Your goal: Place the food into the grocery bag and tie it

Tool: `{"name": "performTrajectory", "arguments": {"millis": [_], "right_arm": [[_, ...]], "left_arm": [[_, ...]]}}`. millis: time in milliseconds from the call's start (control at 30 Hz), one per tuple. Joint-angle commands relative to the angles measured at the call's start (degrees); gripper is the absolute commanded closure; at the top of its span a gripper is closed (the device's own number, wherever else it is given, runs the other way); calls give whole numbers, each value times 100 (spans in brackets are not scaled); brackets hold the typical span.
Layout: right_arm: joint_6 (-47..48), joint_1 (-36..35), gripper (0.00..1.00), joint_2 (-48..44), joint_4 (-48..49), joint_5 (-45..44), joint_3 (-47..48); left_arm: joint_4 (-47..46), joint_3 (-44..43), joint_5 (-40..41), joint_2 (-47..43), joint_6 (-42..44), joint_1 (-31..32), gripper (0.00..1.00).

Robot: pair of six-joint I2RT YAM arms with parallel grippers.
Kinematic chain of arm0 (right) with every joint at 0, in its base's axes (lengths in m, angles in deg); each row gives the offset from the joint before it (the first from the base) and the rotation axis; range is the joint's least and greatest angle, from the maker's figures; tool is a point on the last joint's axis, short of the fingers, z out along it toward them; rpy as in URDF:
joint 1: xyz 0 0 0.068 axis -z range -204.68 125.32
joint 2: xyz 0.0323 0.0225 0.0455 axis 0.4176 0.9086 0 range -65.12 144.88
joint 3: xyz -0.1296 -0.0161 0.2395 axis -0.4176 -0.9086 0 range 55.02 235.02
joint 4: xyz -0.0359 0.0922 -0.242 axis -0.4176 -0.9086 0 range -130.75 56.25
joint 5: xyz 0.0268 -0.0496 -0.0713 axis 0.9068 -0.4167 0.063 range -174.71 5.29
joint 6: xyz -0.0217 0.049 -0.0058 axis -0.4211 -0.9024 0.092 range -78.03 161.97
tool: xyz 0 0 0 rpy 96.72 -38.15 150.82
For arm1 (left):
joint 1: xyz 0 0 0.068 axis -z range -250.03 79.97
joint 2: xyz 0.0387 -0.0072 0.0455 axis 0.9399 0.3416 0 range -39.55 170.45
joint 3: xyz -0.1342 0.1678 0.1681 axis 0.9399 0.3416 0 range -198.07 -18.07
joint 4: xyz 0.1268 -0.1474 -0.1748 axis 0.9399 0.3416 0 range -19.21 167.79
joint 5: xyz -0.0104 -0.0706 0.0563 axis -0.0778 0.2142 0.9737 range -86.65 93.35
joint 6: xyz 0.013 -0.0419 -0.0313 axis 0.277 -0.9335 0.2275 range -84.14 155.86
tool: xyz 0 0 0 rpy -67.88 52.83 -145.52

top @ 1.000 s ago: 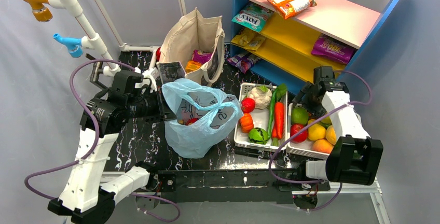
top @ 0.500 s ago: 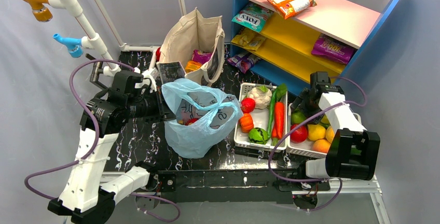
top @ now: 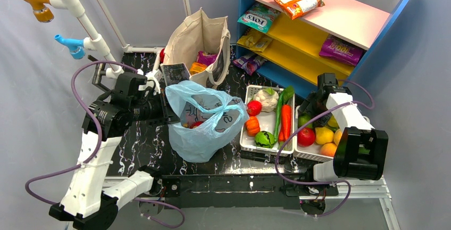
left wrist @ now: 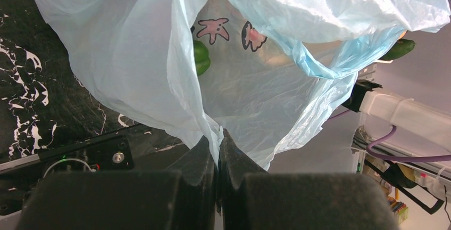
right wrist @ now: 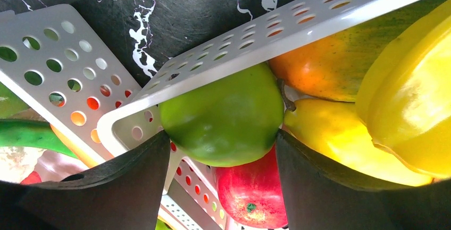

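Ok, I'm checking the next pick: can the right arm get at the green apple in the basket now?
Probably yes: the right gripper straddles the green apple in the white basket, nothing blocking its fingers.

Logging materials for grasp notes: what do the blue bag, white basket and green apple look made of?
Bag: thin translucent plastic film, crinkled, prints showing through. Basket: rigid matte white plastic, moulded holes. Apple: probably plastic replica, uniform waxy sheen; real fruit not excluded.

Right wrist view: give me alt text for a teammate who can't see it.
The right gripper's two black fingers flank a green apple in the corner of a white perforated basket, close against both sides; grip unconfirmed. A red apple and yellow fruits crowd around it.
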Motion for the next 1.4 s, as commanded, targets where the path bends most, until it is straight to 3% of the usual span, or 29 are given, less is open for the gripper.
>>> {"name": "performTrajectory", "arguments": {"millis": [0,167,400,667,733,833,900,1033,1367], "right_arm": [[80,63,56,159,283,-12,117],[40,63,72,-69,63,28,302],[119,70,84,-415,-215,-4,592],[81,65,85,-736,-404,-46,674],[110,70,75,-708,-400,-28,603],[151,63,40,-639,-363,-2,526],[238,65,29,-641,-198,-14,445],[400,67,22,-429,33,-38,433],[368,63,16,139,385,-76,195]], "left_arm": [[155,-90,88,-58,7,20,100],[152,-70,59,-63,-6,22,100],[71,-8,-57,-51,-16,21,100],[16,23,-157,-67,-32,26,100],[11,20,-188,-58,-14,21,100],[35,-8,-207,-39,17,19,100],[59,-28,-207,-39,28,25,100],[88,-44,-216,-37,75,26,100],[235,-148,-88,-22,130,21,100]]}}
